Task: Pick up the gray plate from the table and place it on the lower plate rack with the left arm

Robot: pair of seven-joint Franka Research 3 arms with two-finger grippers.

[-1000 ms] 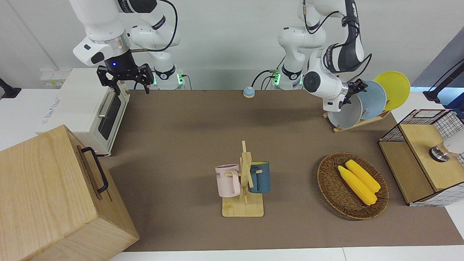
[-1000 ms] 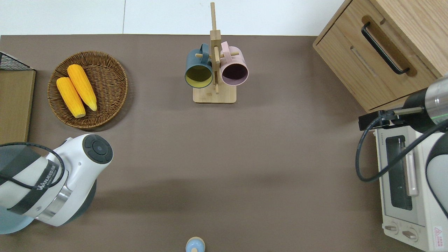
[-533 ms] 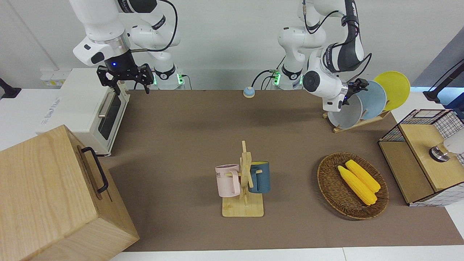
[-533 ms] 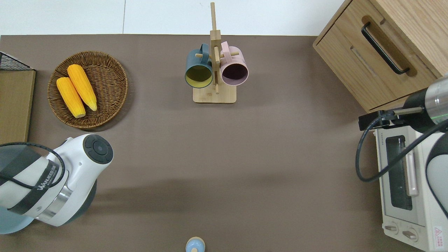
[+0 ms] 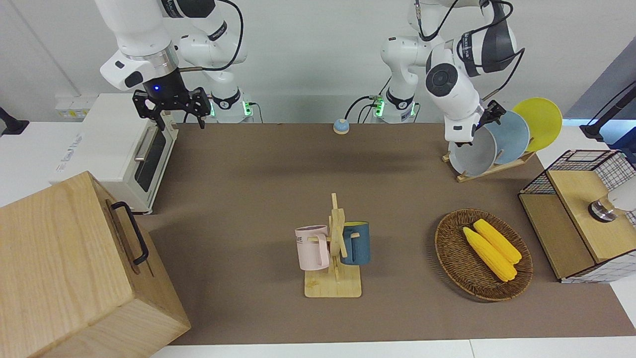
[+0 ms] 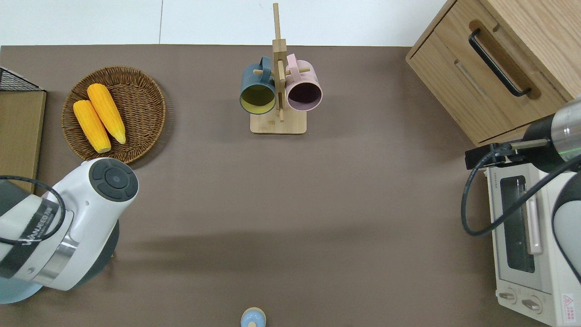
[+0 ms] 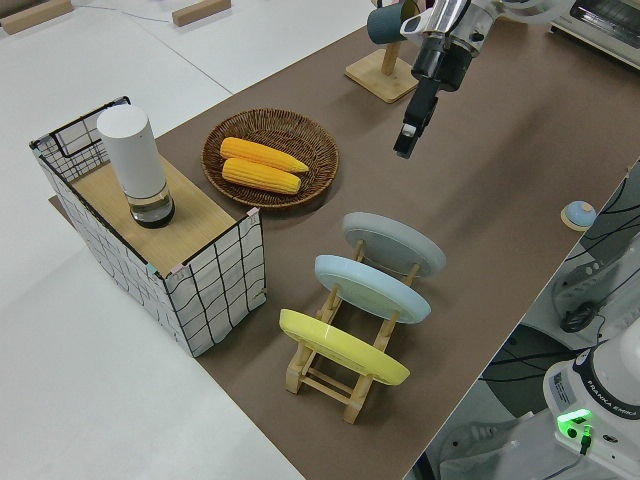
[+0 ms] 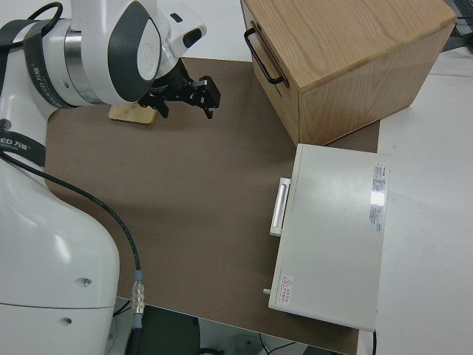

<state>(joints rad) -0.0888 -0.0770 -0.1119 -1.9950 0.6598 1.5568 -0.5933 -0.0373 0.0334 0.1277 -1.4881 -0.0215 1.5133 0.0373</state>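
The left arm (image 5: 454, 82) has lifted away from the plate rack (image 7: 345, 375) since a second ago, and its tool (image 7: 410, 135) now hangs clear above the gray plate (image 7: 393, 244); its fingers are spread. The gray plate stands in the rack's end slot, nearest the robots, next to the light blue plate (image 7: 372, 287) and the yellow plate (image 7: 342, 346), on the counter (image 5: 258, 199). The right arm is parked.
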